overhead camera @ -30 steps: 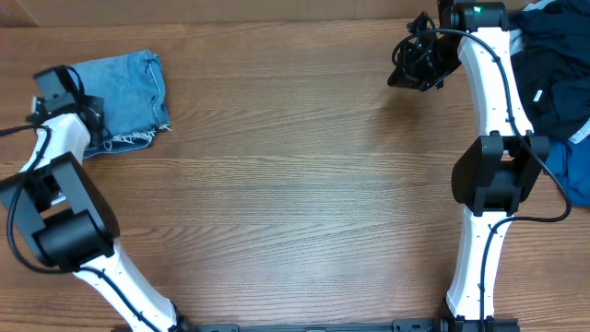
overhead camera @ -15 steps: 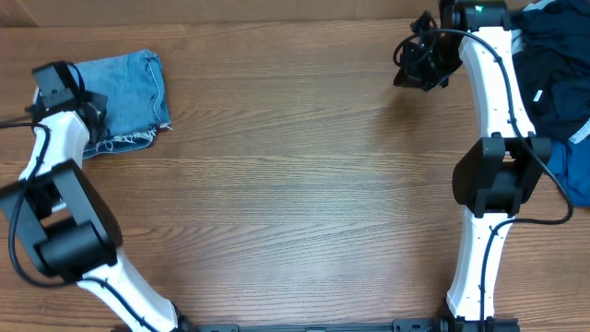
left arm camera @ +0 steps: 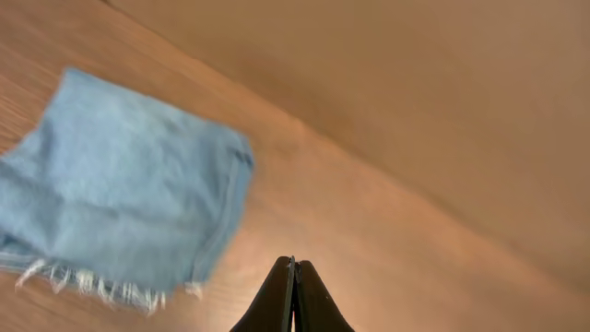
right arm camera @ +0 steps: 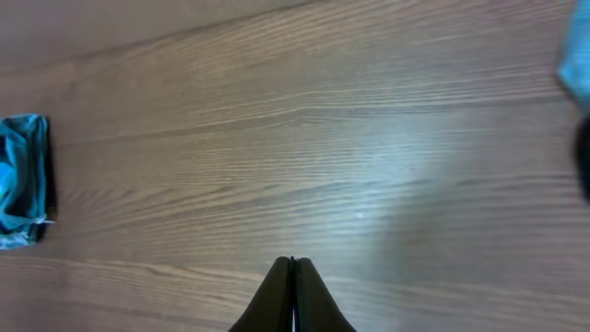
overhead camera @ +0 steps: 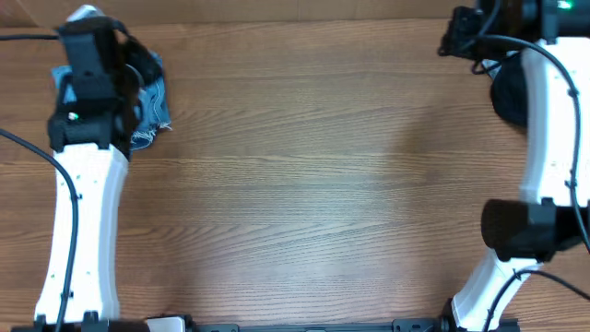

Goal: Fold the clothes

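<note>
The jeans lie folded at the far-left corner of the counter, apparently finished. The left tool and right tool are fully closed, holding nothing. Other garments not clearly visible; remaining work undetermined.

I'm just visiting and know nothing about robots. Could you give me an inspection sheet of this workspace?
Surface: wooden table, bare in the middle.
Job's things: folded jeans, frayed hem showing, at the far left corner.
Clutter: pile of dark clothes at the far right corner, mostly hidden by the right arm.
Pincers: left pincer shut, empty, near the jeans, not touching; right pincer shut, empty, over bare wood.
Cables: black cables seen at left and right.
Surroundings: plain brown board behind the table.
</note>
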Motion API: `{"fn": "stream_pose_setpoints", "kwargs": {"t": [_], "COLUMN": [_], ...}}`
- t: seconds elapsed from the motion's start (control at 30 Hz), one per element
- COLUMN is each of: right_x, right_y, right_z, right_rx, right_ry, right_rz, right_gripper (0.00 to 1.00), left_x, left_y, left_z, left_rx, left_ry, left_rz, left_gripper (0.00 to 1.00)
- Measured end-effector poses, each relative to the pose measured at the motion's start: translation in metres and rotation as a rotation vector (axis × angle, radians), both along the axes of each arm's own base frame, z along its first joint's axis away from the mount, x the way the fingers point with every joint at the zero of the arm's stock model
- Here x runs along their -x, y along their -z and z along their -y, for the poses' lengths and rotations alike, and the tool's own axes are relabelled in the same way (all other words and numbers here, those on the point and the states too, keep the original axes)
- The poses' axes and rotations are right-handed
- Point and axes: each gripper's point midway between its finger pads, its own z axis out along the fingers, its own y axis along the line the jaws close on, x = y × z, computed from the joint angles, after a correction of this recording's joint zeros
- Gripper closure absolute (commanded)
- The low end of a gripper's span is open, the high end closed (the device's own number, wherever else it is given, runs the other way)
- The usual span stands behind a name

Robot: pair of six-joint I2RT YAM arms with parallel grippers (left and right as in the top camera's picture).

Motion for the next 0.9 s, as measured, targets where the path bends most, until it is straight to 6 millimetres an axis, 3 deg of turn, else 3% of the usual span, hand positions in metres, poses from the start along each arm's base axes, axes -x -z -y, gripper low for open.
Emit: {"fn": "stream_pose_setpoints", "kwargs": {"t": [0.17, 0.4, 0.5, 0.57, 0.6, 0.63, 0.67, 0.7, 0.73, 0.9], "right_x": [0.022, 0.058, 0.073, 0.085, 0.091, 0.093, 0.097, 0.100, 0.103, 0.107], "right_y": [-0.027, -0.050, -0.035, -0.008, 0.005, 0.015, 0.027, 0.036, 0.043, 0.047], "right_z": [0.014, 0.015, 0.016, 0.018, 0.018, 0.019, 0.019, 0.019, 0.019, 0.020], "right_rx": [0.007, 0.027, 0.044, 0.061, 0.063, 0.068, 0.070, 0.071, 0.070, 0.074], "right_ry": [0.033, 0.034, 0.039, 0.050, 0.052, 0.056, 0.055, 0.059, 0.064, 0.070], "right_rz": [0.038, 0.130, 0.160, 0.158, 0.147, 0.144, 0.142, 0.139, 0.126, 0.119], "right_gripper": [0.96, 0.96, 0.96, 0.96, 0.92, 0.71, 0.41, 0.00, 0.00, 0.00], "left_x": [0.025, 0.047, 0.042, 0.033, 0.032, 0.031, 0.030, 0.029, 0.029, 0.016], "left_y": [-0.004, -0.013, 0.008, 0.033, 0.050, 0.063, 0.073, 0.081, 0.083, 0.063], "left_z": [0.033, 0.045, 0.051, 0.059, 0.062, 0.066, 0.068, 0.070, 0.071, 0.078], "left_rx": [-0.035, -0.088, -0.072, -0.044, -0.027, -0.011, 0.002, 0.013, 0.015, 0.023], "left_ry": [0.098, 0.166, 0.202, 0.250, 0.270, 0.289, 0.305, 0.316, 0.326, 0.356], "left_rz": [-0.048, -0.046, -0.022, 0.000, -0.015, -0.018, -0.014, -0.018, -0.016, 0.090], "left_gripper": [0.96, 0.96, 0.96, 0.96, 0.96, 0.96, 0.80, 0.50, 0.00, 0.00]}}
